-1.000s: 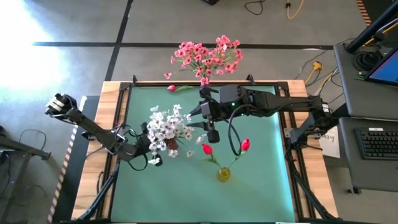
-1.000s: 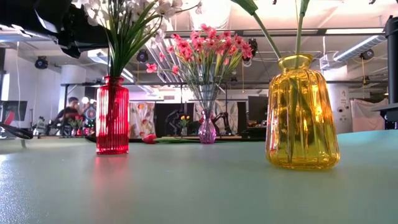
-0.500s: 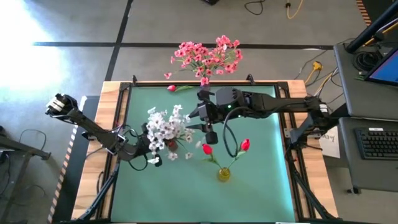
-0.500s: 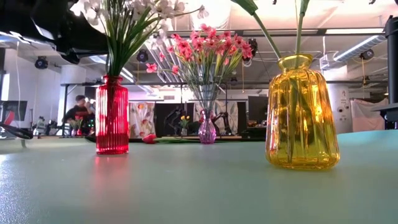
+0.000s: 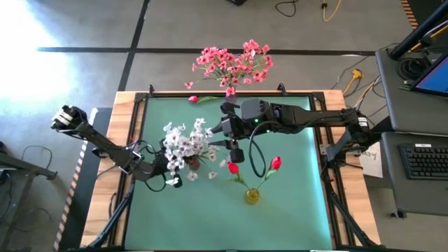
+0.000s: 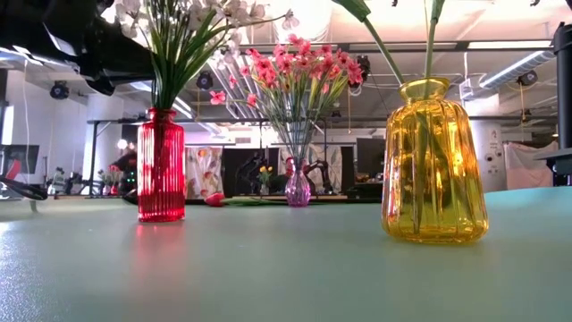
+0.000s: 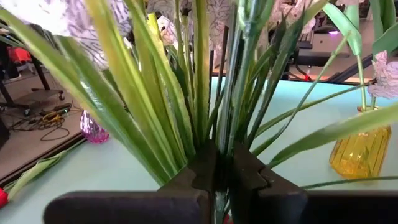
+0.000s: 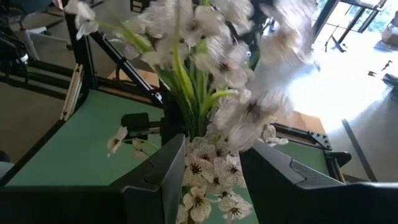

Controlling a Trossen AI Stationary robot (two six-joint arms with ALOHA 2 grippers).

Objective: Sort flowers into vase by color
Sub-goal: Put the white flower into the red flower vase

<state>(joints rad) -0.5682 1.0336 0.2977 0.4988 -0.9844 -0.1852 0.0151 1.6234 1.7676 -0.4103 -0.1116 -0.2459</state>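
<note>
On green surface: three vases – red, purple, yellow | white flowers in red, pink flowers in purple, two red buds in yellow | left jaws clamped on white stems | right jaws apart, around white blossoms | one bud lying by far edge

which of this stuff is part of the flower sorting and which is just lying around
Part of the job:
- white flowers in the red vase
- pink flowers in the purple vase
- red buds in the yellow vase
- red bud lying on the mat
- left gripper, shut on the white stems
- right gripper, around the white blossoms

Just lying about:
- keyboard
- yellow cable
</note>
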